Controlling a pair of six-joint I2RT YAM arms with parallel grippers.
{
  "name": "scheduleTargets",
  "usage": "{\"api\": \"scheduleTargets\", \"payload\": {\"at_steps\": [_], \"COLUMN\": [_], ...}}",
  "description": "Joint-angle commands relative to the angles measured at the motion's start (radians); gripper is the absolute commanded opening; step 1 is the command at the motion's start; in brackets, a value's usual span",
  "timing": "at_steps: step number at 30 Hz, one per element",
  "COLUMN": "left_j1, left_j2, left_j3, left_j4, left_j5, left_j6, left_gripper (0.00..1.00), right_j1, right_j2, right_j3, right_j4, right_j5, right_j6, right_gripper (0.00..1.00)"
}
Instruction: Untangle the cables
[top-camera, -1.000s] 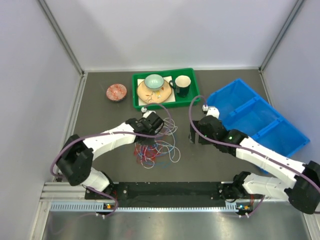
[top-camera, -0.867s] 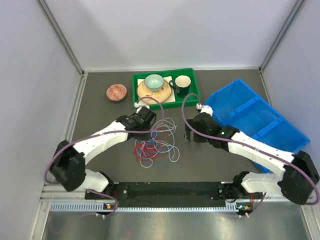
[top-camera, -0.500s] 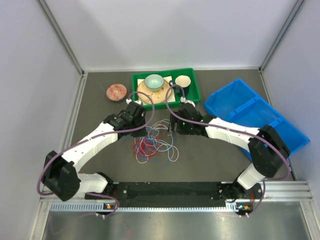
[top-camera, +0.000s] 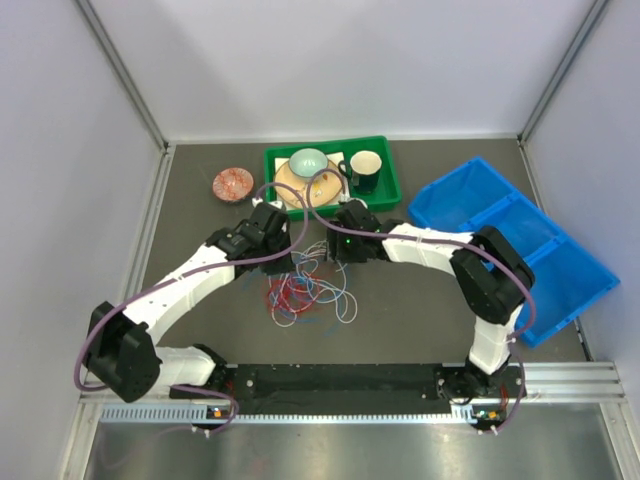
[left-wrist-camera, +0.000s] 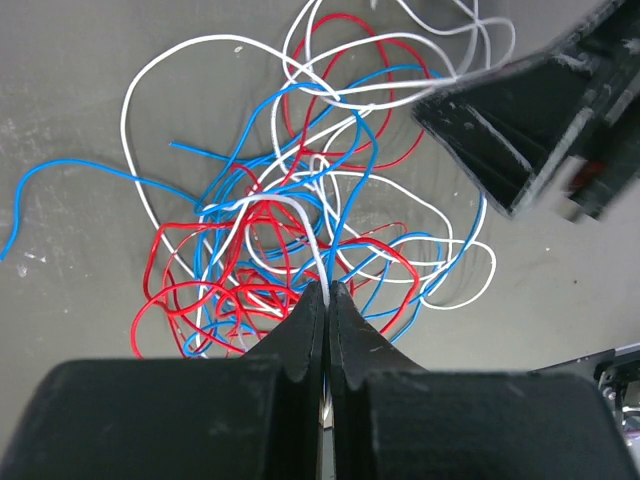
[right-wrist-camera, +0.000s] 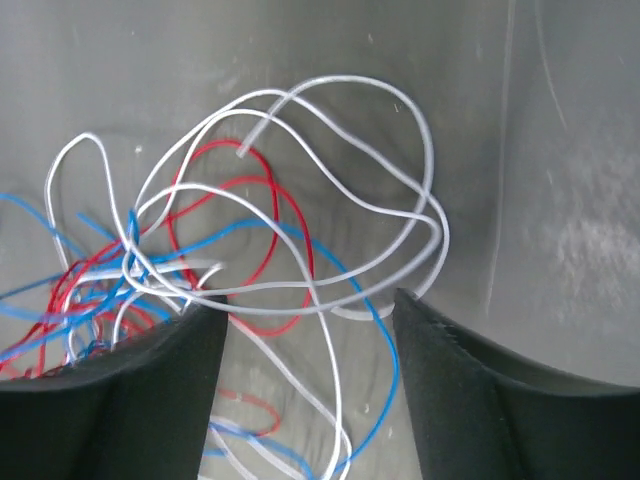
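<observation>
The cables (top-camera: 306, 285) lie in a tangled heap of white, red and blue loops on the dark table between the two arms. My left gripper (left-wrist-camera: 326, 292) hangs over the heap's left edge, shut on a white cable (left-wrist-camera: 318, 235) that rises from the red (left-wrist-camera: 170, 240) and blue (left-wrist-camera: 60, 170) loops. My right gripper (right-wrist-camera: 310, 310) is at the heap's upper right (top-camera: 337, 250). Its jaws stand apart, with a white loop (right-wrist-camera: 420, 130), a red strand (right-wrist-camera: 290, 215) and a blue strand (right-wrist-camera: 385, 330) lying between and beyond them.
A green tray (top-camera: 388, 195) with a plate, a bowl and a mug stands just behind the grippers. A small reddish dish (top-camera: 232, 184) sits to its left. A blue bin (top-camera: 530, 245) fills the right side. Grey walls enclose the table.
My right arm has swung left from beside the blue bin to the heap, and its jaws have narrowed. The left gripper rose a little, still shut on the white cable.
</observation>
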Motion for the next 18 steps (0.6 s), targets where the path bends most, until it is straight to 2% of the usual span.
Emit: {"api": "scheduleTargets", "payload": {"at_steps": [1, 2, 3, 8, 14, 16, 17, 18], "left_j1": [0.011, 0.014, 0.014, 0.038, 0.169, 0.213, 0.222, 0.236], "left_j2": [-0.027, -0.027, -0.025, -0.044, -0.05, -0.03, -0.024, -0.018], "left_j3": [0.0, 0.003, 0.004, 0.015, -0.005, -0.011, -0.016, -0.019], "left_j4": [0.061, 0.061, 0.063, 0.066, 0.069, 0.073, 0.076, 0.081], "left_j5": [0.013, 0.053, 0.058, 0.053, 0.073, 0.09, 0.094, 0.101], "left_j6": [-0.002, -0.001, -0.001, 0.033, 0.094, 0.104, 0.105, 0.104], "left_gripper": [0.0, 0.0, 0.0, 0.0, 0.01, 0.09, 0.17, 0.39], "right_j1": [0.003, 0.005, 0.005, -0.006, -0.017, -0.017, -0.017, -0.017], "right_j2": [0.031, 0.026, 0.004, -0.167, -0.486, -0.565, -0.584, -0.601], "right_j3": [0.086, 0.089, 0.091, 0.045, 0.061, 0.087, 0.123, 0.144], "right_j4": [0.034, 0.034, 0.034, 0.039, 0.039, 0.032, 0.016, 0.005], "right_j5": [0.017, 0.027, 0.042, 0.162, 0.218, 0.211, 0.208, 0.203], "right_j6": [-0.02, -0.011, -0.011, -0.022, -0.101, -0.12, -0.14, -0.146], "right_gripper": [0.34, 0.15, 0.0, 0.0, 0.0, 0.0, 0.0, 0.0]}}
